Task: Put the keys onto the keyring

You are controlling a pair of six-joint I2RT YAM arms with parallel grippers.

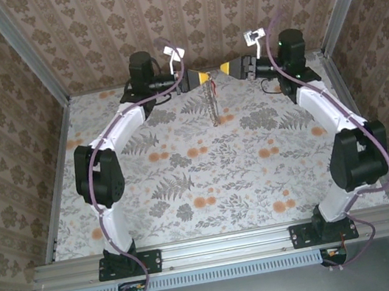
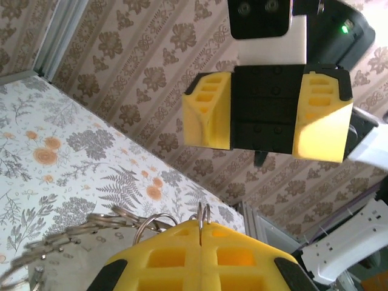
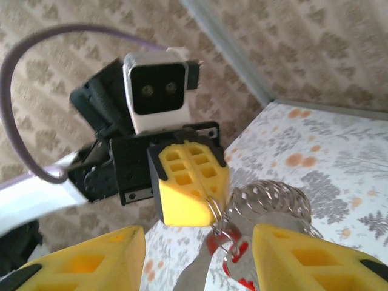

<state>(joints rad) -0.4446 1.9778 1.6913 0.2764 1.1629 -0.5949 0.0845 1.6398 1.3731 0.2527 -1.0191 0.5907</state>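
Left wrist: left gripper (image 2: 200, 236) is clamped tight on the keyring (image 2: 100, 221), with the thin wire pinched at its fingertips, up off the table (image 1: 186, 184) by the far wall. The right gripper (image 2: 267, 112) faces it, fingers apart. Right wrist: a red-headed key (image 3: 241, 250) dangles off the ring between those spread fingers.

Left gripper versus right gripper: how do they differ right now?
The left gripper is shut, pinching the wire of the keyring; the right gripper is open and holds nothing. The keyring hangs from the left gripper; the right gripper only faces it, with the red key dangling in front. Both are raised near the back wall, tips almost meeting.
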